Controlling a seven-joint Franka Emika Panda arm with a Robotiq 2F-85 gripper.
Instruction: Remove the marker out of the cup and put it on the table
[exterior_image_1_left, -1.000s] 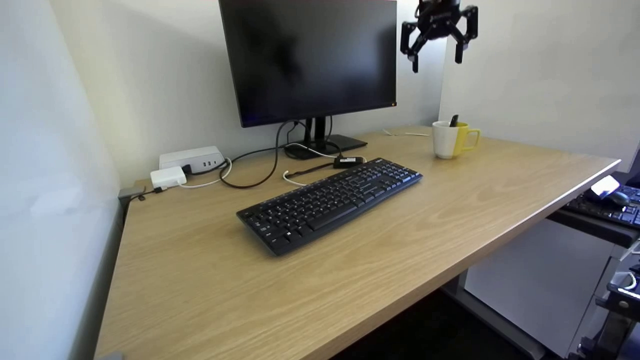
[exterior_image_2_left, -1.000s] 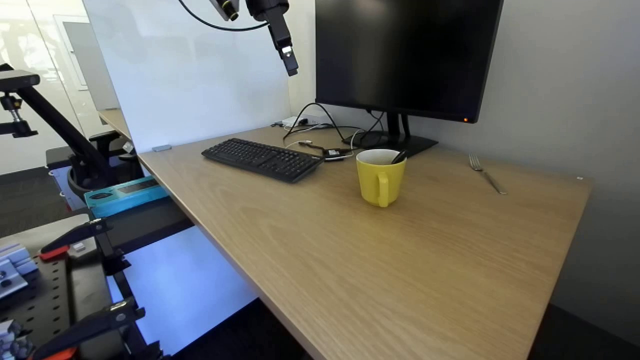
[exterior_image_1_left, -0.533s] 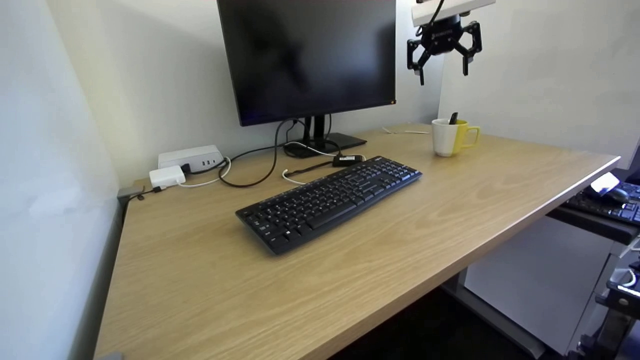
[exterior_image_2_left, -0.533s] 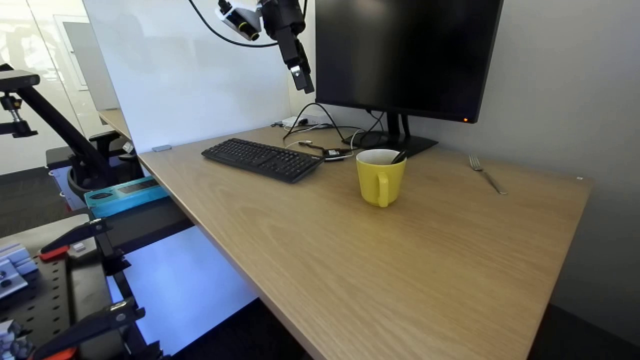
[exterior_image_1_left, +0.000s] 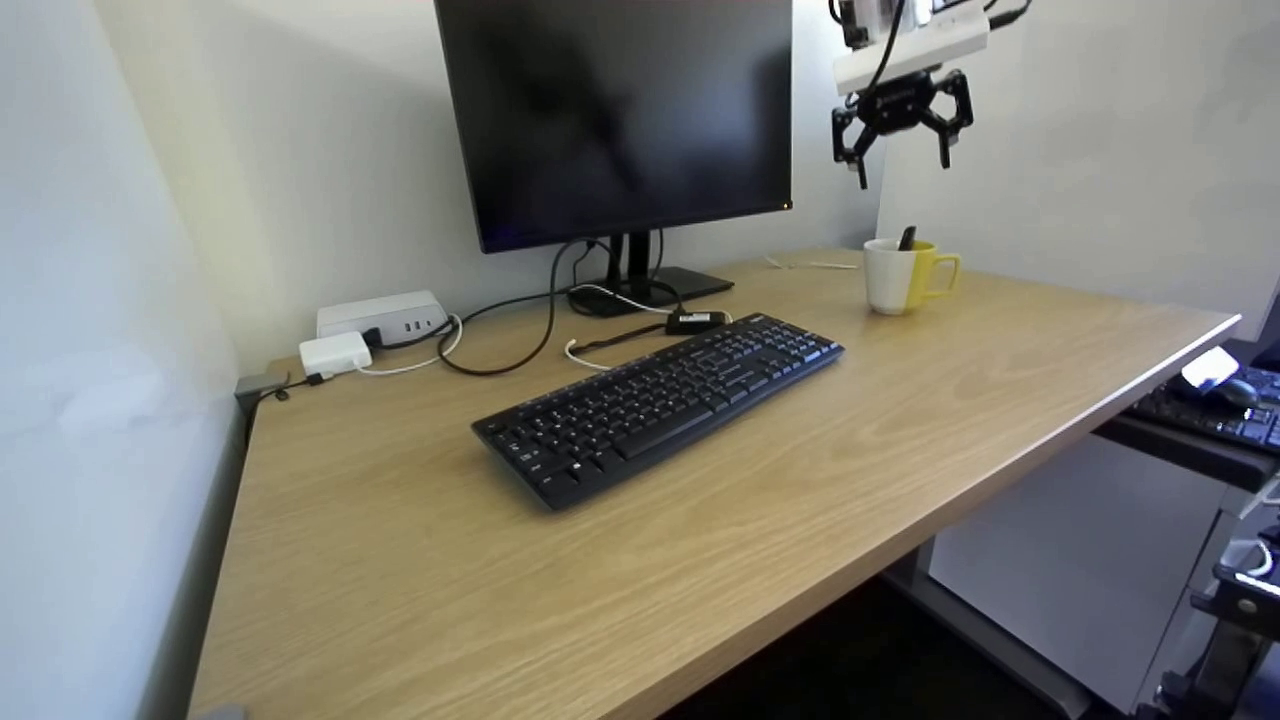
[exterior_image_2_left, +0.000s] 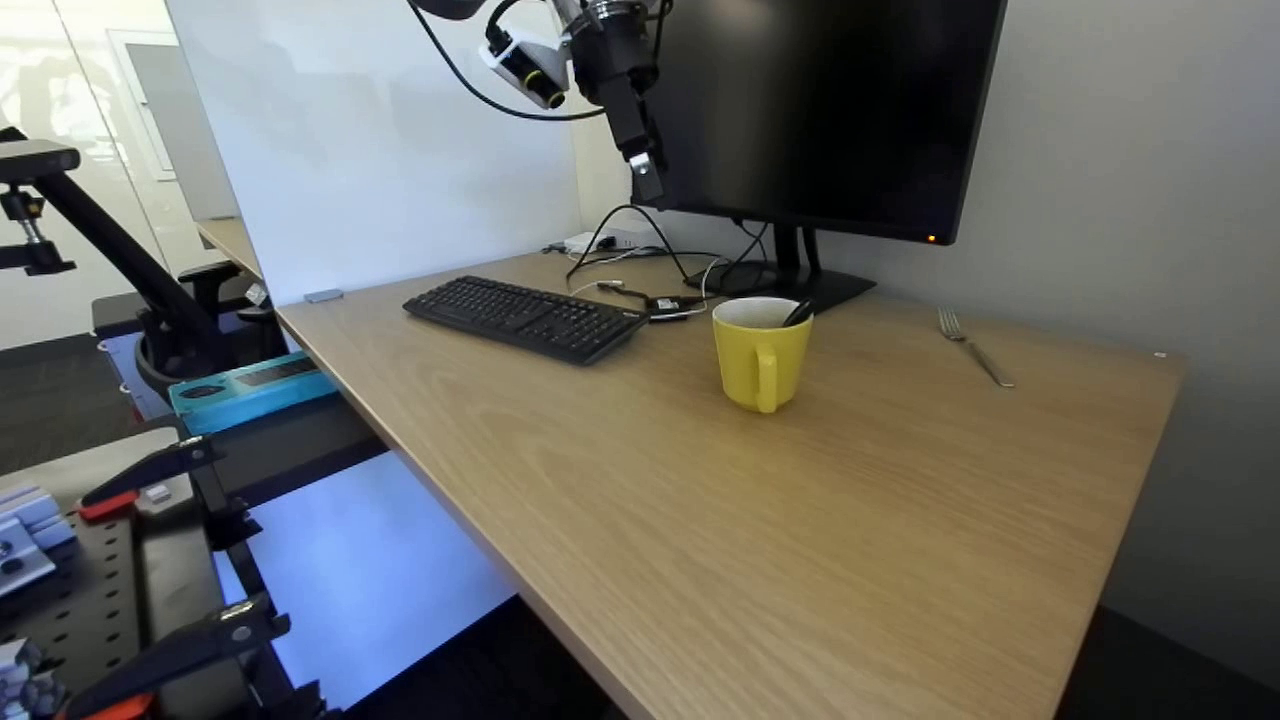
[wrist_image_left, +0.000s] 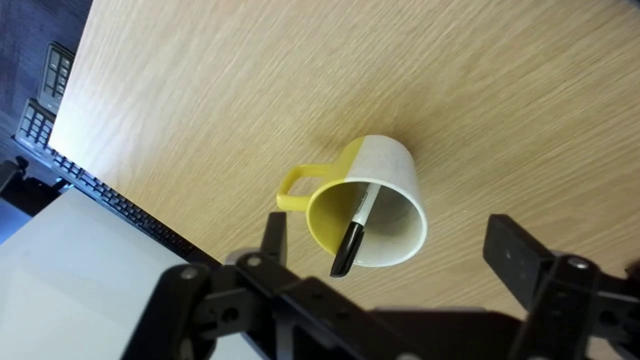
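The marker (wrist_image_left: 356, 230) is parked in the yellow-and-white mug (wrist_image_left: 393, 220), stood cap-up on a slant: black cap (wrist_image_left: 347, 249) poked out over the rim, pale barrel (wrist_image_left: 366, 205) sunk inside, its bottom end hidden by the mug's wall. In the wrist view its long axis is laid out on a steep diagonal, cap aimed down and a bit left, barrel run up and right. In an exterior view, where the handle (exterior_image_2_left: 767, 377) is turned toward the camera, the cap's seen tipped up to the right. The mug's set upright on the light-wood desk (exterior_image_2_left: 850, 520), with a black keyboard (exterior_image_2_left: 525, 318) off to one side and a fork (exterior_image_2_left: 976, 353) to the other. As for the pincer (exterior_image_1_left: 904, 175), it's held up well clear of the marker, fingers (wrist_image_left: 515, 255) spread wide, and in the wrist view mug and marker are pretty much framed in the gap.
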